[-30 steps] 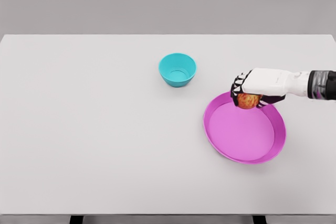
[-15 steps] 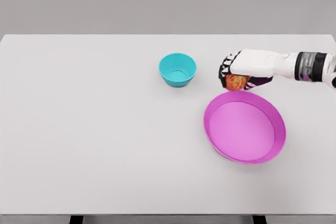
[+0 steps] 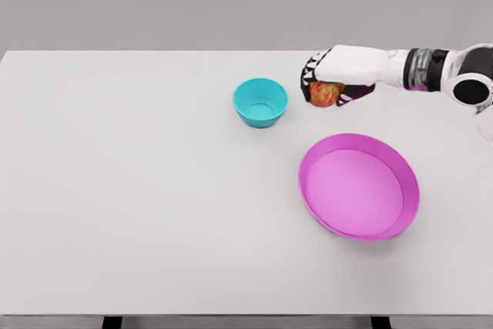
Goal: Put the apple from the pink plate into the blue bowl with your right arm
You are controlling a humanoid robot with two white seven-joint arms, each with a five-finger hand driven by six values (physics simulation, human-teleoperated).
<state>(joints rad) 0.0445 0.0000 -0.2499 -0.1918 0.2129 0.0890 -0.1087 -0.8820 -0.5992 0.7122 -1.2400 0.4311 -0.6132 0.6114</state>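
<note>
right hand gripping apple from above | blue bowl lying just left of hand | pink plate sitting empty on desk

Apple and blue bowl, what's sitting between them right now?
Nothing: in the head view only bare white table separates the apple, held in the right robot hand, from the blue bowl.

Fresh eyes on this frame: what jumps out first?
The right hand, reaching in from the right edge, grips the apple in the air just right of the blue bowl. Below it, the big pink plate sits empty at right of center on the white table.
</note>
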